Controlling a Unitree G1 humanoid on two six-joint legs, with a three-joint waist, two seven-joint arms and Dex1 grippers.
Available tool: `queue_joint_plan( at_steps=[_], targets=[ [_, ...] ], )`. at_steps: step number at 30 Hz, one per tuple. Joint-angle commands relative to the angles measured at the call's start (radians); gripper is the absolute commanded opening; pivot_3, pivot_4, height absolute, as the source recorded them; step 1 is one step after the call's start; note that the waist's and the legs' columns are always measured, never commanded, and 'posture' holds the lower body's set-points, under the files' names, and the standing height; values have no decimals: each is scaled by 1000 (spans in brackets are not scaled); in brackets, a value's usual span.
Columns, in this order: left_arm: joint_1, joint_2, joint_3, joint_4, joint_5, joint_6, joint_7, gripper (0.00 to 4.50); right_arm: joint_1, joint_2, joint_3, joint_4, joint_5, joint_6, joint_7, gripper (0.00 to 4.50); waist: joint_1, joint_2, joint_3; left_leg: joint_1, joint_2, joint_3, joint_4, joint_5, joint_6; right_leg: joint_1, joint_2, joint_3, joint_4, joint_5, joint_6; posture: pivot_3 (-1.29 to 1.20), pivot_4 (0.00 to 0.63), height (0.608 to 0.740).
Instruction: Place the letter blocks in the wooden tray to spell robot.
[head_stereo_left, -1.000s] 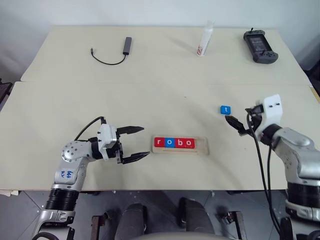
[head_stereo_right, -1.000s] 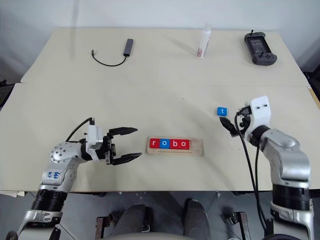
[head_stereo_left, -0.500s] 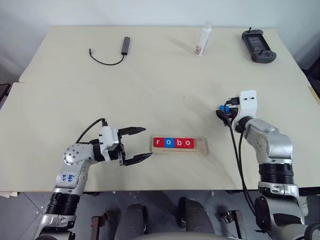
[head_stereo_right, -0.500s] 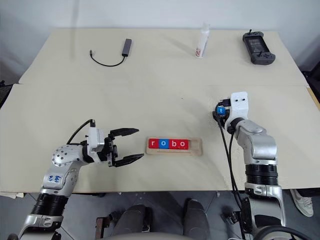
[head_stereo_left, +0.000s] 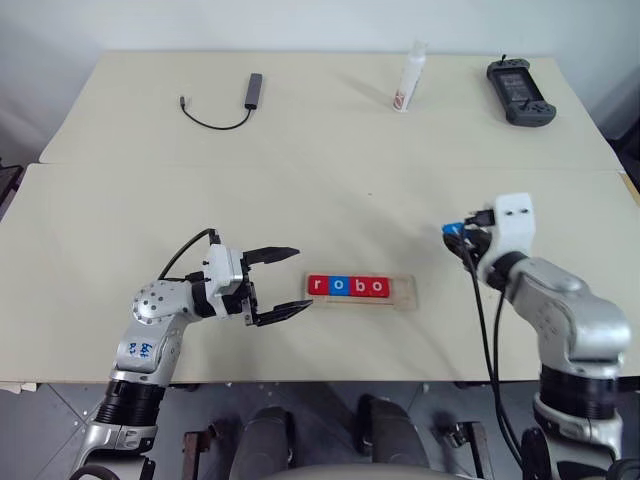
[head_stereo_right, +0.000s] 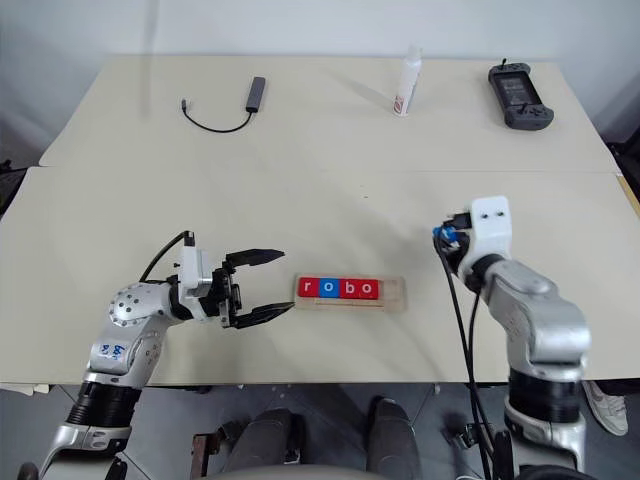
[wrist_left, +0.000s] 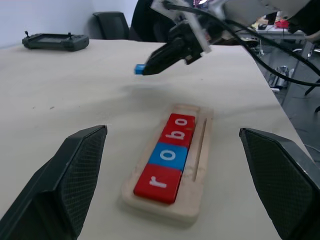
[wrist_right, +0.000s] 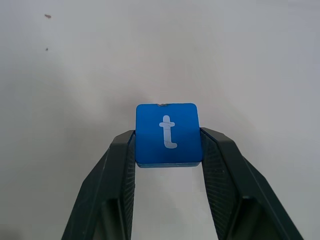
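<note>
With the small blue square "t" tile (wrist_right: 168, 134) pinched between my right gripper (wrist_right: 169, 150) fingers, above the table, I judge the last step is carrying it to the pale wooden tray's (head_stereo_left: 403, 293) empty end beside "robo", while my left gripper (head_stereo_left: 282, 283) hangs open near its other end.

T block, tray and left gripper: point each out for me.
T block (wrist_right: 168, 134), right wrist view, middle of its blue face.
Tray (head_stereo_left: 402, 288), left eye view, bare right end.
Left gripper (head_stereo_left: 292, 281), left eye view, midway between its fingertips.
</note>
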Motion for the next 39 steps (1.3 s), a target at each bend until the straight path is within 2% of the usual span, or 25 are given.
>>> queue_joint_plan(
  at_steps=[1, 6, 11, 15, 17, 19, 21, 24, 29, 35, 38, 39],
  targets=[
    [2, 2, 8, -60, -42, 29, -1, 4500, 104, 51, -82, -208, 23, 110, -44, 1466, 1, 0, 0, 0, 0, 0, 0, 0, 0, 0, 0, 0, 0, 0, 0, 0, 150, 740],
    [-5, 7, -5, -62, -47, 54, -24, 4500, 208, 156, -68, -292, 16, 114, -85, 1466, -3, 0, 0, 1, 0, 1, -1, 0, 0, 0, 0, 1, 0, 0, 0, 0, 150, 740],
    [-20, 10, -7, -54, -45, 65, -36, 4500, 235, 195, -48, -284, 38, 93, -63, 3066, -3, 0, 0, 1, 0, 1, -2, 0, 0, 0, 0, 1, 0, 0, 0, 0, 150, 740],
    [-12, 22, 1, -62, -43, 67, -42, 4500, 226, 62, -79, -240, 79, 69, 52, 4353, 0, 0, 0, 1, -1, 1, -2, 0, 0, 0, 0, 1, -1, 0, 0, 0, 150, 740],
    [-1, 39, 8, -70, -47, 70, -54, 4500, 226, -93, -74, -182, 101, 22, 177, 4353, -1, 0, 0, 1, -1, 0, -2, 0, 1, 0, 0, 1, -1, 0, 0, 0, 150, 740],
    [12, 60, 20, -75, -52, 69, -68, 4500, 252, -292, -26, -98, 82, -130, 364, 4353, -1, 0, 0, 1, -1, 1, -2, -1, 1, 0, 0, 2, -2, 0, 0, 0, 150, 740],
    [20, 73, 29, -73, -51, 60, -75, 4500, 283, -440, 28, -6, 37, -350, 540, 4353, -2, 0, 0, 2, -1, 1, -4, -1, 2, 0, 0, 2, -4, 0, 0, 0, 150, 740],
    [28, 85, 42, -70, -49, 49, -80, 4500, 284, -573, 95, 164, -14, -636, 756, 4353, -2, -1, 0, 3, 0, 1, -6, -1, 1, 1, 1, 1, -5, 0, 0, 0, 150, 740],
    [43, 93, 58, -73, -44, 38, -78, 4500, 115, -626, 253, 505, -122, -970, 952, 4353, -3, -1, 0, 3, -1, 3, -5, -1, 1, 2, 0, 1, -6, 0, 1, 0, 150, 740],
    [84, 100, 47, -126, -44, 46, -75, 4500, -81, -570, 375, 760, -197, -1109, 1038, 4353, -3, -1, 0, 3, 0, 2, -4, 0, 1, 2, 0, 0, -6, 0, 1, 0, 150, 740],
    [96, 103, 50, -142, -50, 53, -69, 4500, -128, -552, 404, 817, -206, -1136, 1080, 3843, -3, -2, 0, 3, 0, 2, -3, 0, 1, 3, 0, 0, -6, 0, 1, 0, 150, 740],
    [98, 104, 51, -145, -50, 54, -67, 4500, -137, -550, 409, 826, -206, -1142, 1094, 3512, -3, -2, 0, 3, 0, 2, -3, 0, 1, 3, 0, 0, -6, 0, 1, 0, 150, 740]
  ],
)
